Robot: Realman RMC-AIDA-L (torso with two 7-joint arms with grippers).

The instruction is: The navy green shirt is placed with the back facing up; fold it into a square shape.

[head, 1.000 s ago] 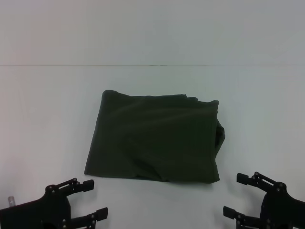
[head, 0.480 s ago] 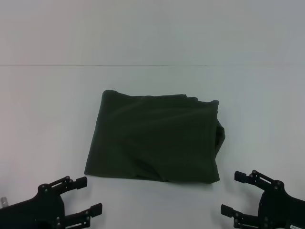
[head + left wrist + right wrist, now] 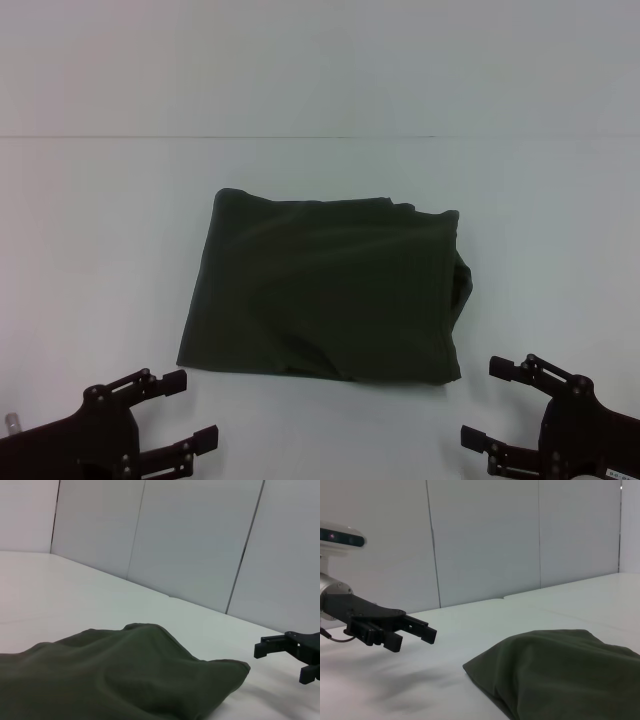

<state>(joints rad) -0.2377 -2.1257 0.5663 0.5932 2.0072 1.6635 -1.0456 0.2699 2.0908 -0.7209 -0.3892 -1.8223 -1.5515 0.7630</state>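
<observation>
The navy green shirt [image 3: 325, 300] lies folded into a rough square on the middle of the white table, plain side up, with a small bulge at its right edge. It also fills the low part of the left wrist view [image 3: 115, 675] and the right wrist view [image 3: 560, 675]. My left gripper [image 3: 182, 408] hovers open near the table's front edge, left of the shirt's near corner and apart from it. Open too, my right gripper [image 3: 492, 403] sits at the front right, clear of the cloth. Neither holds anything.
The white table [image 3: 100, 250] stretches around the shirt on all sides. A pale panelled wall [image 3: 200, 545] stands behind it. The right gripper [image 3: 287, 652] shows far off in the left wrist view, the left gripper [image 3: 415, 629] in the right wrist view.
Both grippers have moved only slightly, the left one rising a little. The shirt has not moved.
</observation>
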